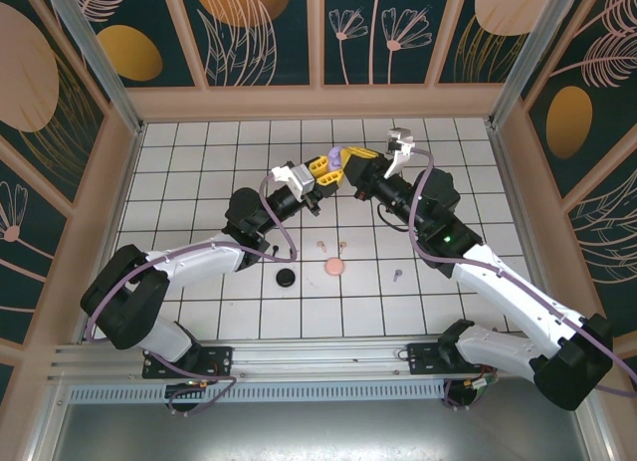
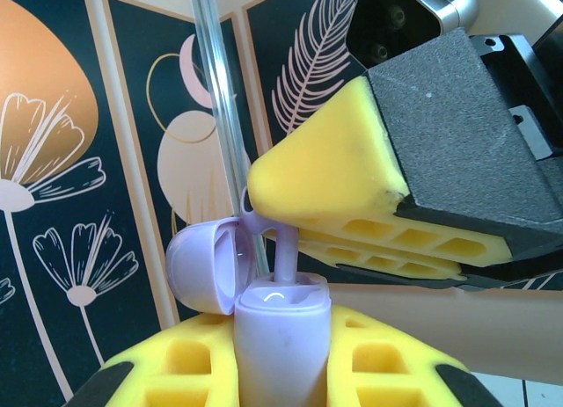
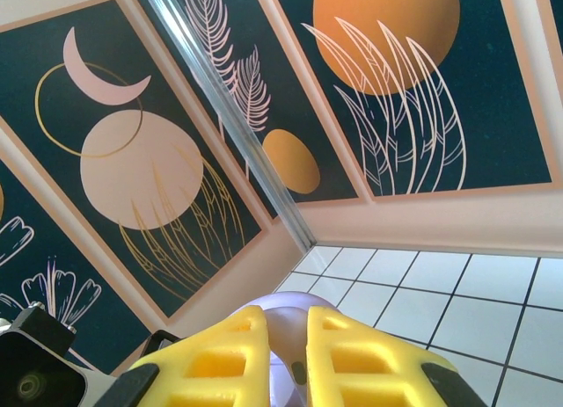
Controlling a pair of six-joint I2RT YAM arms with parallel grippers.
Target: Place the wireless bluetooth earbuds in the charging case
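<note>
The right gripper (image 3: 288,335) has its yellow fingers pinched together on a lilac earbud (image 2: 283,253), whose stem points down into the mouth of the lilac charging case (image 2: 278,359). How deep the stem sits cannot be told. The left gripper (image 2: 280,332) is clamped on the body of that case and holds it upright in the air above the tiled floor (image 1: 199,172), with the lid (image 2: 201,266) swung open just beside the earbud's head. The likeliest fault is a stem slightly off its socket: a downward push would then jam it on the rim, tilt the case in its grip or twist the earbud between the pads. Letting go before it seats would probably drop the earbud to the tiles. The right pads also hang close over the case and near the lid, so a small sideways drift could knock the lid shut or bump the left fingers. Lower down, nearer the arm bases, lie two pink earbuds (image 1: 321,246) (image 1: 343,246), a pink disc (image 1: 334,267), a black disc (image 1: 286,277) and a dark earbud (image 1: 396,275). All are well apart from the grippers and none blocks the insertion.
</note>
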